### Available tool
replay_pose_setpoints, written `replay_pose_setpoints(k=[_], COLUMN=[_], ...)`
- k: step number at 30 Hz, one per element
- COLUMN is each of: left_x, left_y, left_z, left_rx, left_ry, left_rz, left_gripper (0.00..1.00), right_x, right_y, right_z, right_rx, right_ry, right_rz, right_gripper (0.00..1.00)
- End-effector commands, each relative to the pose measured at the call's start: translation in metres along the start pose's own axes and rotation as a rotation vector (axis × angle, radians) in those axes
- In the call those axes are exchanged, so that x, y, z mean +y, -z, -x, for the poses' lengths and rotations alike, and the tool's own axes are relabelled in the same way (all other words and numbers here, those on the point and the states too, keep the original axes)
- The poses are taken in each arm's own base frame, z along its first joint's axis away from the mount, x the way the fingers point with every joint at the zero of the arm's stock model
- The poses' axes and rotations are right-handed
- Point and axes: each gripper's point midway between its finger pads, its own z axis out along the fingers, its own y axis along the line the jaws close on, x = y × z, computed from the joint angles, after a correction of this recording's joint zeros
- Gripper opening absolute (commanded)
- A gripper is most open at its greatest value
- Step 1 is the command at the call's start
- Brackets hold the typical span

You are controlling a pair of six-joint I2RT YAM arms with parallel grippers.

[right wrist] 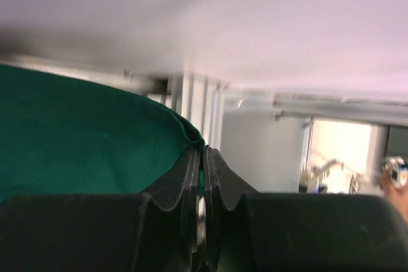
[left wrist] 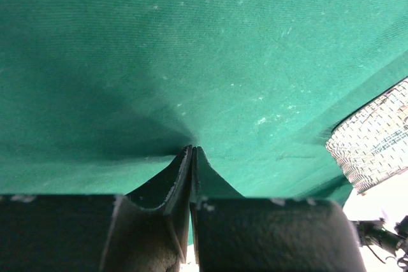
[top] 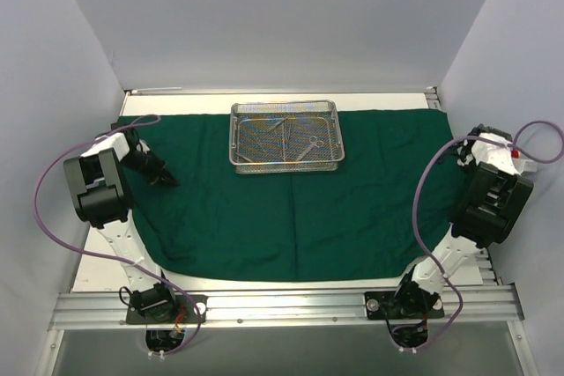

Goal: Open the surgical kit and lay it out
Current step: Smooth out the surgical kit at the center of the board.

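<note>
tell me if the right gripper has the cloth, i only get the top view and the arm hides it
observer: Yes. In the right wrist view the right gripper is shut on the cloth, pinching its edge at the corner.
operator: and the left one, it just looks like it's sitting on the cloth
observer: The left gripper is shut too. Its wrist view shows the cloth puckering up into the closed tips, so it seems to be pinching a fold.

The left gripper [left wrist: 192, 152] pinches a pucker of the dark green drape [left wrist: 191, 49], which fills the view, with the wire-mesh tray [left wrist: 376, 141] resting on it at the right edge.
</note>
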Motion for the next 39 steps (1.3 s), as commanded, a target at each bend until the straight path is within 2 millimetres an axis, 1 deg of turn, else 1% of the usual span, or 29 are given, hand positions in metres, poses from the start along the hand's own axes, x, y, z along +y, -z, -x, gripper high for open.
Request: replay_pose_setpoints(k=[1,4,6,7,9,10,11,12,13,14,16,17,19,20,22,24,26,29,30,32,33,34,35,36,37,38,39], left_x=[-0.012,-0.013,-0.012,-0.011,-0.009,-0.009,-0.008,-0.008,-0.008,-0.008,-0.008,-0.008,-0.008,-0.007,-0.006,-0.006,-0.007,-0.007,-0.006,-0.006,-0.006,-0.005,-0.004,-0.001,0.003,0.007,0.009], left_y=[0.018,0.011,0.008,0.007,0.006,0.005,0.005,0.005,0.006,0.006,0.007,0.007,0.008,0.007,0.008,0.009,0.011,0.012,0.013,0.013,0.016,0.018,0.02,0.024,0.026,0.029,0.036], left_z=[0.006,0.004,0.002,0.002,0.001,0.0,0.001,0.0,0.002,0.002,0.003,0.003,0.004,0.005,0.006,0.006,0.008,0.009,0.009,0.007,0.005,0.004,0.003,0.004,0.001,0.0,0.0], left_rx=[-0.059,-0.044,-0.042,-0.043,-0.036,-0.033,-0.034,-0.033,-0.035,-0.035,-0.037,-0.038,-0.037,-0.037,-0.041,-0.043,-0.046,-0.051,-0.052,-0.054,-0.058,-0.059,-0.061,-0.082,-0.08,-0.089,-0.108], left_ry=[-0.029,-0.018,-0.014,-0.016,-0.014,-0.016,-0.013,-0.014,-0.016,-0.015,-0.014,-0.015,-0.011,-0.007,-0.005,-0.006,-0.006,-0.008,-0.008,-0.011,-0.018,-0.022,-0.027,-0.046,-0.047,-0.048,-0.057], left_rz=[-0.06,-0.079,-0.083,-0.084,-0.085,-0.083,-0.083,-0.084,-0.085,-0.086,-0.086,-0.086,-0.087,-0.085,-0.083,-0.084,-0.085,-0.081,-0.079,-0.081,-0.082,-0.076,-0.068,-0.05,-0.03,-0.015,-0.006], left_gripper=[0.09,0.09,0.09,0.09,0.09,0.09,0.09,0.09,0.09,0.09,0.09,0.09,0.09,0.09,0.09,0.09,0.09,0.09,0.09,0.11,0.13,0.16,0.17,0.18,0.2,0.22,0.23], right_x=[-0.057,-0.065,-0.068,-0.073,-0.076,-0.07,-0.065,-0.063,-0.061,-0.061,-0.058,-0.054,-0.054,-0.054,-0.052,-0.053,-0.053,-0.038,-0.025,-0.008,0.005,0.016,0.027,0.045,0.057,0.073,0.083], right_y=[0.028,0.038,0.04,0.043,0.037,0.028,0.026,0.025,0.022,0.019,0.017,0.016,0.015,0.016,0.017,0.018,0.022,0.041,0.056,0.07,0.083,0.086,0.088,0.091,0.108,0.119,0.128], right_z=[0.052,0.069,0.072,0.078,0.073,0.057,0.051,0.046,0.039,0.036,0.03,0.027,0.027,0.028,0.028,0.03,0.033,0.041,0.043,0.044,0.046,0.043,0.041,0.038,0.044,0.042,0.042], right_rx=[-0.211,-0.271,-0.295,-0.326,-0.349,-0.339,-0.333,-0.333,-0.342,-0.339,-0.34,-0.334,-0.333,-0.335,-0.331,-0.341,-0.346,-0.404,-0.453,-0.489,-0.511,-0.504,-0.492,-0.492,-0.508,-0.486,-0.481], right_ry=[-0.095,-0.042,0.005,0.06,0.165,0.246,0.274,0.289,0.298,0.335,0.348,0.362,0.364,0.365,0.379,0.369,0.349,0.354,0.388,0.384,0.4,0.386,0.371,0.384,0.362,0.334,0.331], right_rz=[-0.078,-0.066,-0.072,-0.086,-0.169,-0.173,-0.139,-0.121,-0.113,-0.113,-0.099,-0.076,-0.081,-0.091,-0.091,-0.112,-0.107,-0.08,-0.075,-0.045,-0.028,0.005,0.045,0.079,0.14,0.224,0.238], right_gripper=[0.0,0.0,0.0,0.0,0.0,0.0,0.0,0.04,0.06,0.08,0.12,0.16,0.21,0.25,0.26,0.28,0.32,0.34,0.34,0.34,0.34,0.34,0.3,0.29,0.27,0.19,0.19])
